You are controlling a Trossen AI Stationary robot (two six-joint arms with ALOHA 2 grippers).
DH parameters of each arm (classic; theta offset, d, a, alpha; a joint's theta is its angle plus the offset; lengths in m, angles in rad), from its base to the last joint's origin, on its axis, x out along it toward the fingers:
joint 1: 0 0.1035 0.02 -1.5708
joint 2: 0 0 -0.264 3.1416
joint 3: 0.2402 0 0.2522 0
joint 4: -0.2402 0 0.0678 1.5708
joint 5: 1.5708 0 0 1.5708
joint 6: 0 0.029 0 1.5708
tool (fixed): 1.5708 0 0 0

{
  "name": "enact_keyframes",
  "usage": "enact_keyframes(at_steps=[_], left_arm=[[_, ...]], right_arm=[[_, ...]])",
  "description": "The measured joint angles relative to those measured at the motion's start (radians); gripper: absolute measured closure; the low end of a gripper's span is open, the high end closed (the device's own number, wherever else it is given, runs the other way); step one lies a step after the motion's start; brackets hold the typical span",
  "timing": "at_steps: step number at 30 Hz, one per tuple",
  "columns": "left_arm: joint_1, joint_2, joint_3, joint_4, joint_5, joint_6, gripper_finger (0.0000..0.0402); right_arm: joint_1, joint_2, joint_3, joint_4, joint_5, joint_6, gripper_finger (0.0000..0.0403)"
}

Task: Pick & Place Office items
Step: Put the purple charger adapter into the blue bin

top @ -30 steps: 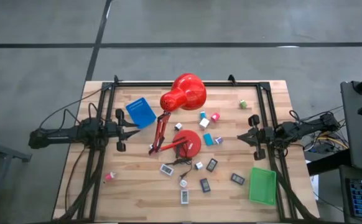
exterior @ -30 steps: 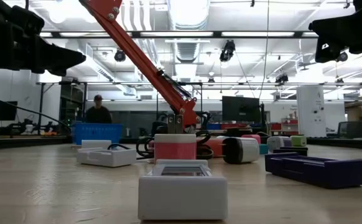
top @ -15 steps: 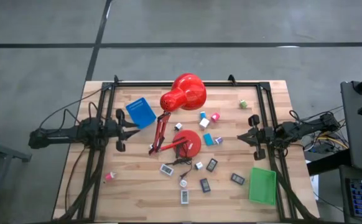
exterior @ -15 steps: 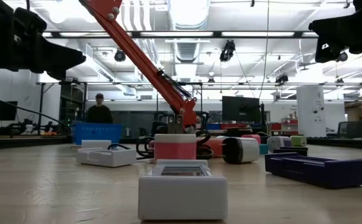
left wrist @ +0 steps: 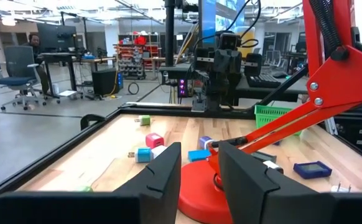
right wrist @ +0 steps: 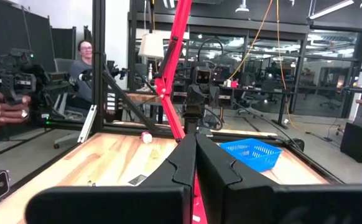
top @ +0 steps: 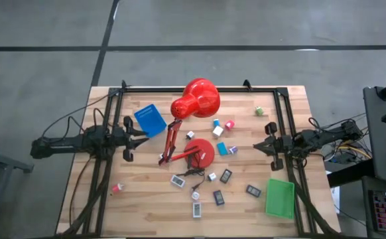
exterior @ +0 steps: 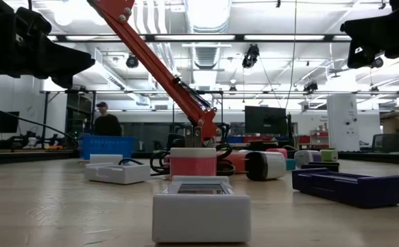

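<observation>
Red dominates the high view: a big red desk lamp (top: 194, 106) stands mid-frame on the wooden slatted table (top: 146, 199), with the office items (top: 217, 197), tiny pink, teal, white and green blocks and dark or white flat rectangles, scattered right of and below its base. A blue flat tray (top: 150, 119) lies upper left of centre, a green flat tray (top: 279, 198) at lower right; neither appears to hold anything, so sorting looks not yet begun. The left gripper (top: 142, 135) hovers at centre-left, the right gripper (top: 257, 147) at centre-right, both holding nothing.

In the low view, a white flat item sits at bottom centre.

The left wrist view shows the fingers (left wrist: 162, 174) apart.

The right wrist view shows the fingers (right wrist: 181, 165) pressed together.
</observation>
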Motion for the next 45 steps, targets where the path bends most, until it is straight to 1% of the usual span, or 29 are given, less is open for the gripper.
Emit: enact_keyframes(at_steps=[7, 10, 22, 25, 27, 29, 32, 34, 35, 37, 42, 45], left_arm=[[0.0, 0.0, 0.0, 0.0, -0.013, -0.007, 0.0291], [0.0, 0.0, 0.0, 0.001, -0.012, -0.007, 0.0291], [0.0, 0.0, 0.0, 0.011, -0.012, -0.003, 0.0291], [0.0, 0.0, 0.0, 0.019, -0.011, -0.003, 0.0291], [-0.001, 0.0, 0.0, 0.02, -0.007, -0.006, 0.0291], [-0.001, 0.0, 0.0, 0.02, -0.006, -0.017, 0.0291], [-0.001, 0.0, 0.0, 0.02, -0.005, -0.035, 0.0287], [-0.001, 0.0, 0.0, 0.021, -0.006, -0.041, 0.0279], [-0.001, 0.0, 0.0, 0.021, -0.006, -0.041, 0.0272], [-0.001, 0.0, 0.001, 0.024, -0.008, -0.046, 0.0253], [-0.001, 0.003, 0.001, 0.024, -0.008, -0.084, 0.019], [-0.001, 0.01, 0.001, 0.023, -0.008, -0.088, 0.0164]], right_arm=[[0.0, 0.0, 0.0, 0.031, 0.0, 0.006, 0.0394], [0.0, 0.0, 0.0, 0.028, 0.0, 0.028, 0.0394], [0.0, 0.0, 0.0, 0.02, 0.001, 0.026, 0.0394], [0.0, 0.0, 0.0, 0.02, 0.008, 0.066, 0.0394], [0.0, 0.0, 0.0, 0.019, 0.049, 0.112, 0.0394], [-0.001, 0.001, 0.0, -0.005, 0.06, 0.163, 0.0389], [0.0, 0.013, 0.0, -0.089, 0.086, 0.227, 0.037], [-0.001, 0.034, 0.0, -0.139, 0.124, 0.265, 0.0348], [-0.002, 0.052, 0.001, -0.135, 0.131, 0.279, 0.0334], [-0.005, 0.091, 0.009, -0.132, 0.136, 0.298, 0.0303], [-0.019, 0.195, 0.042, -0.132, 0.158, 0.37, 0.0219], [-0.026, 0.268, 0.086, -0.165, 0.161, 0.398, 0.0179]])
